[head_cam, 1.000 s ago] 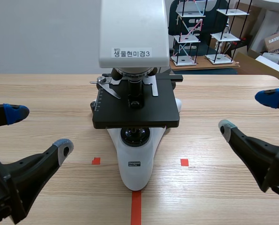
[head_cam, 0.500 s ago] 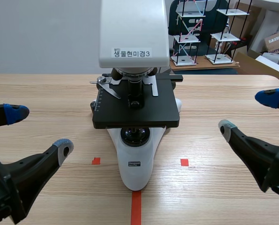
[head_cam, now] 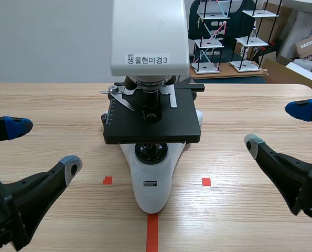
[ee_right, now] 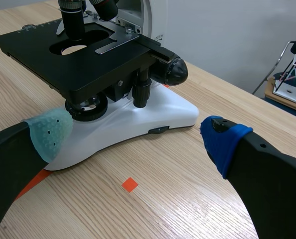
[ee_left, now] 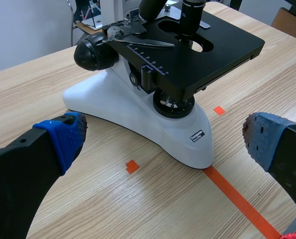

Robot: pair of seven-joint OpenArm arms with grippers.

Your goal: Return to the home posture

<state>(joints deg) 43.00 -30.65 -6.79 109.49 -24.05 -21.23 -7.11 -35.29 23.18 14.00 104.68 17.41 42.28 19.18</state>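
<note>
A white microscope (head_cam: 150, 37) with a black stage (head_cam: 153, 123) stands at the middle of the wooden table. My left gripper (head_cam: 43, 147) sits low at the left side, open, with nothing between its fingers. My right gripper (head_cam: 279, 126) sits low at the right side, also open and empty. From the left wrist, the microscope (ee_left: 152, 119) is ahead of the open gripper (ee_left: 162, 139). Seen from the right wrist, the microscope (ee_right: 138, 114) stands ahead and to one side of the open gripper (ee_right: 133, 132).
Beyond the table's far right stand small white shelf models (head_cam: 213, 37) and cardboard boxes (head_cam: 310, 47). The table's far right corner (head_cam: 308, 89) is well beyond the right gripper. Bare wood lies on both sides of the microscope.
</note>
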